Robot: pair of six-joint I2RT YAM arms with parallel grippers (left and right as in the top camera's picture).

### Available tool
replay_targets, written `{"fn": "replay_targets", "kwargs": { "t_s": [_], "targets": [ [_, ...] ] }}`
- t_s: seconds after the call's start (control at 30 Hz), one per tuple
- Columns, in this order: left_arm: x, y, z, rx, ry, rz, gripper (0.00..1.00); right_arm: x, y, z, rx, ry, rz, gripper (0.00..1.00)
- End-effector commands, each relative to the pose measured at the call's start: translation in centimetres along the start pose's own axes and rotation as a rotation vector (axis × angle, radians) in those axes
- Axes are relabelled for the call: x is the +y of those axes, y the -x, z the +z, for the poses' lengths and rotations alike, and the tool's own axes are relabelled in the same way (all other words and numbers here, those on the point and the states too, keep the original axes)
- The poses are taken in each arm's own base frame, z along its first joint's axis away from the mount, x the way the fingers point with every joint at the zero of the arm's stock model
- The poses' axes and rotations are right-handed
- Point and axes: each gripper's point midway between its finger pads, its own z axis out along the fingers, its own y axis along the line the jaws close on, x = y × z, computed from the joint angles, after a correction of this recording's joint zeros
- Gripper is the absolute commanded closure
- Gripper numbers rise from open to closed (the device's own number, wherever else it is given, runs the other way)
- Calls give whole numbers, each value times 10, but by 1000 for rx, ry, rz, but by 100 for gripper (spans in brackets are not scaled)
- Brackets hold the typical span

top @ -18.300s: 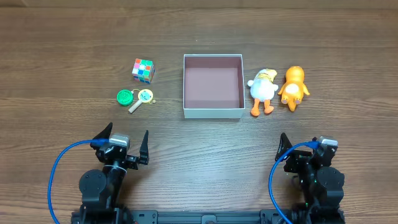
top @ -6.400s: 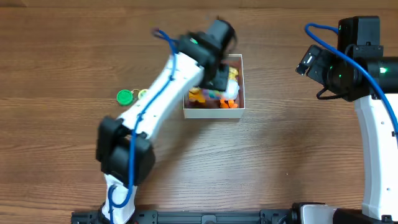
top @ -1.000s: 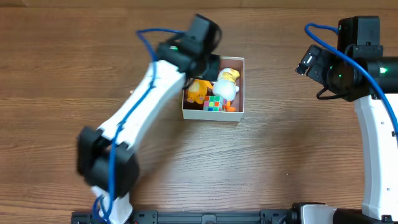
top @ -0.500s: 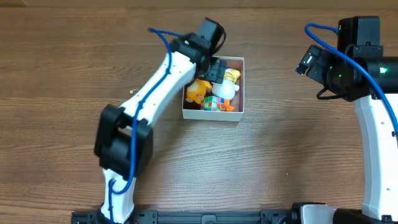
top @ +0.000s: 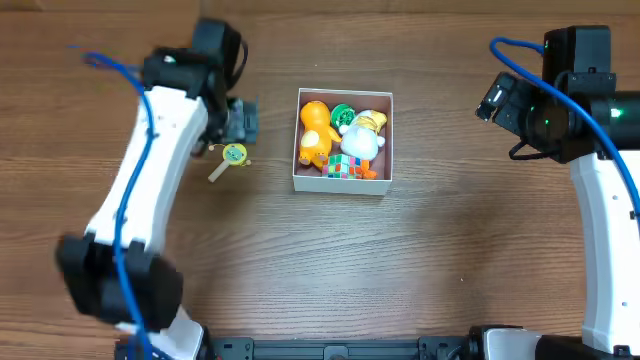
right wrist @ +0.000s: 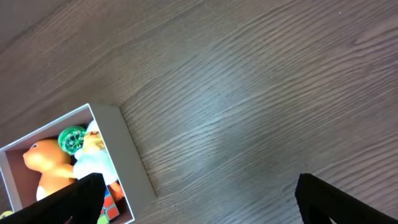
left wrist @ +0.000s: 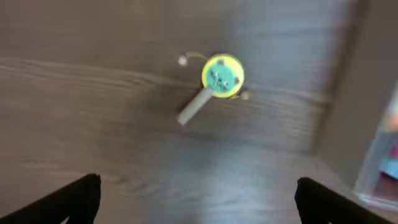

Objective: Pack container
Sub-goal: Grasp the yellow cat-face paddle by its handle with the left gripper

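Overhead: container [top: 340,185] crammed wall to wall; left tool [top: 243,121] apart.

White square container [top: 344,183], upright, seemingly full

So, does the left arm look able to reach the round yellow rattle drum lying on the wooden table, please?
Probably yes: the left gripper hovers open near the round yellow rattle drum, with nothing between them.

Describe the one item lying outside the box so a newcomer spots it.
On the wooden table, find the white container near the middle, then look to its left. There lies a small yellow disc with a green centre. Unlike the all-green disc inside the container, it has a short beige stick attached.
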Motion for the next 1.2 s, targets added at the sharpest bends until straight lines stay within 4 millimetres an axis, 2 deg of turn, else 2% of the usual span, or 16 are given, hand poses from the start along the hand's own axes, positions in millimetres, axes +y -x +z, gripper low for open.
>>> {"fn": "replay_targets", "kwargs": {
  "t_s": [0.0,0.07,0.13,0.17,0.27,0.37,0.43,0.5,0.53,0.63,0.83,0.97,1.07,1.17],
  "targets": [
    [-16,-18,54,95,-71,-36,2,-1,1,-1,-10,-6,2,0],
    [-18,-21,76,107,-66,-18,5,-1,1,-1,-9,-6,2,0],
    [-15,-25,87,126,-45,67,14,-1,1,-1,-9,-6,2,0],
    [-10,-27,92,134,-13,104,14,-1,1,-1,-10,-6,2,0],
    [0,-30,101,158,25,216,5,-1,1,-1,-10,-6,2,0],
    [5,-35,112,204,14,369,7,-1,1,-1,-9,-6,2,0],
    [9,-43,120,256,6,472,16,-1,1,-1,-10,-6,2,0],
    [13,-48,130,298,-8,566,34,-1,1,-1,-9,-6,2,0],
    [15,-50,135,315,-14,599,38,-1,1,-1,-9,-6,2,0],
    [18,-54,147,349,-37,682,41,-1,1,-1,-9,-6,2,0],
    [18,-60,162,388,-51,738,38,-1,1,-1,-9,-6,2,0],
    [17,-60,174,395,-53,735,39,-1,1,-1,-10,-6,2,0],
    [17,-61,179,404,-54,734,48,-1,1,-1,-9,-6,2,0],
    [16,-58,180,391,-50,725,68,-1,1,-1,-9,-6,2,0]
  ]
}}
